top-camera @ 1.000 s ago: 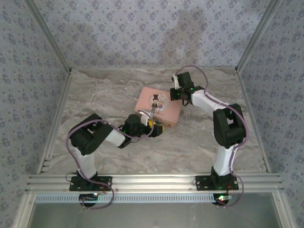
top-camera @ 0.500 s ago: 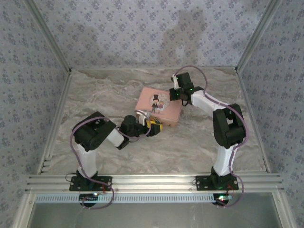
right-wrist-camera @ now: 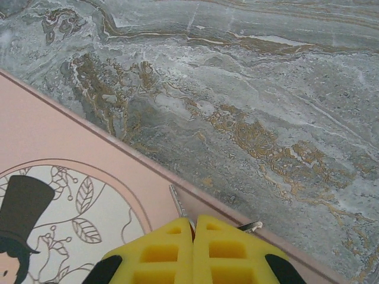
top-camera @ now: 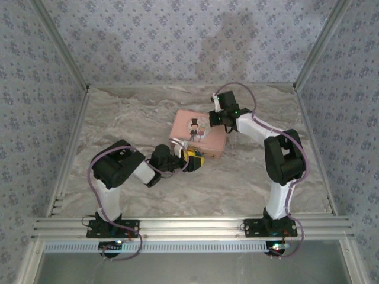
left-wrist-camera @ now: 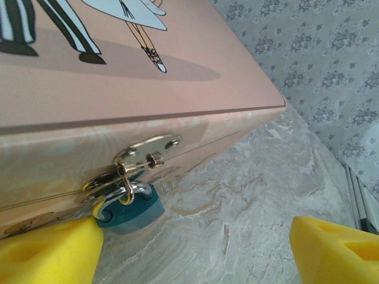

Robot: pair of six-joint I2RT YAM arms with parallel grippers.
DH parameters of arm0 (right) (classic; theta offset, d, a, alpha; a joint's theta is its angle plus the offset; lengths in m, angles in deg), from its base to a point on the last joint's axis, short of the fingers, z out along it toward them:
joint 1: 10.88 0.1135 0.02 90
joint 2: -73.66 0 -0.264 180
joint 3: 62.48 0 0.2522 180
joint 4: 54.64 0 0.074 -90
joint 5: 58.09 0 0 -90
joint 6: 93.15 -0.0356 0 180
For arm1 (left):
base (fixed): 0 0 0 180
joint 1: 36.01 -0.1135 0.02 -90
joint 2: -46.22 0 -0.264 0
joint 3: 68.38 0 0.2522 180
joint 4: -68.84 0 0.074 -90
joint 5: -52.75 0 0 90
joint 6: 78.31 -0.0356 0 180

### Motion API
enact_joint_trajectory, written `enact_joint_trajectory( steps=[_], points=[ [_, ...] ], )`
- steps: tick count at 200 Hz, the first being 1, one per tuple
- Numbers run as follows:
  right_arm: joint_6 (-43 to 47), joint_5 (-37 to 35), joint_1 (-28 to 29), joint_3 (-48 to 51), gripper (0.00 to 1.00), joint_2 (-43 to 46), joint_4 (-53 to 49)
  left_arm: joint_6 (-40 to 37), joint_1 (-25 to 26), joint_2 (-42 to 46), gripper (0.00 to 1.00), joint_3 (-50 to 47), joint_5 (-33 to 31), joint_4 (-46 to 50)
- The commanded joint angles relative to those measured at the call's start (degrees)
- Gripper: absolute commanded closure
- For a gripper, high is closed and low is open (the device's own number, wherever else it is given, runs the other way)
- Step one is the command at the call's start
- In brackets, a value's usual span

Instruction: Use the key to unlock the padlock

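padlock (left-wrist-camera: 131, 210) hangs just beside the released left gripper (left-wrist-camera: 192, 248), across the tin (left-wrist-camera: 195, 71) from the right gripper (right-wrist-camera: 194, 248) clenched on the key (right-wrist-camera: 177, 202)

surface: marbled table (top-camera: 130, 118) | lying on it: pink rectangular tin (top-camera: 201, 141), flat, near the middle

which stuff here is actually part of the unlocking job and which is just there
Part of the job:
- padlock, hanging from the hasp of the pink tin
- key, a thin metal sliver pinched in the shut right gripper
- left gripper, open beside the padlock

Just there:
- marbled table
- patterned wall
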Motion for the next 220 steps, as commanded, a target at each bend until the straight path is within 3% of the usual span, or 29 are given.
enact_joint_trajectory(
  steps=[1, 22, 64, 88, 154, 220],
  points=[
    [0.6, -1.0, 0.5, 0.6, 1.00, -1.1, -3.0, -1.8, 0.8, -1.5, 0.16, 2.2, -1.1, 0.9],
    [0.7, -1.0, 0.6, 0.4, 1.00, -1.1, -3.0, -2.2, 1.1, -1.8, 0.21, 3.9, -1.3, 4.9],
    [1.0, -1.1, 0.5, 0.4, 1.00, -0.8, -3.2, 1.2, 1.2, -2.7, 0.33, 2.8, 4.9, -4.8],
    [1.0, -1.1, 0.4, 0.5, 1.00, -0.7, -3.2, 1.3, 1.5, -1.8, 0.32, 2.1, 5.5, -5.7],
    [0.7, -0.8, 0.5, 1.4, 1.00, -0.6, -2.4, -0.7, 1.3, -0.2, 0.19, -0.5, -7.3, -3.5],
    [0.6, -0.7, 0.5, 1.3, 1.00, -0.5, -2.4, 1.7, 1.3, -4.6, 0.26, 3.7, 1.4, -7.5]
  ],
)
